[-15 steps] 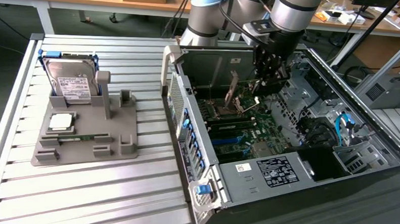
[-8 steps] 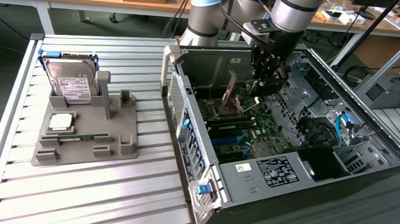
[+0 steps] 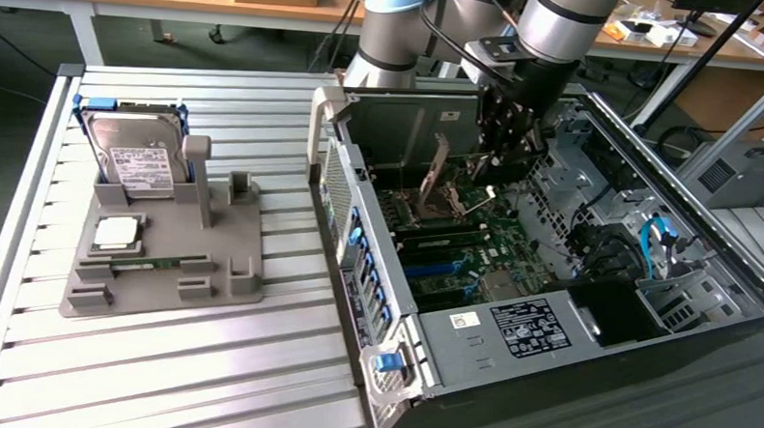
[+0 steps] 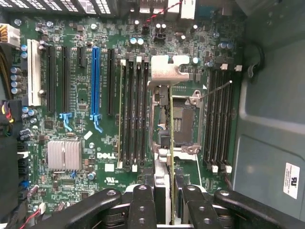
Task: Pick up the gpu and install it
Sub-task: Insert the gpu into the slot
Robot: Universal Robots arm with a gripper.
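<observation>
gpu (image 4: 171, 143), thin card edge-on, upright, gripped by end effector (image 4: 167, 196) above motherboard (image 4: 47, 129)

White lettering (image 4: 106, 155) is reading "DELL" on the green motherboard (image 4: 71, 124), beside the memory slots (image 4: 133, 112). Nothing else is resolving:
- The white sticker (image 4: 291, 180) on the grey case wall (image 4: 271, 119) is showing dark print too small to read.
- The black label (image 3: 528, 327) on the case's metal cover plate is staying illegible.
- The same is going for the white label (image 3: 145, 168) on the hard drive (image 3: 133, 131).
</observation>
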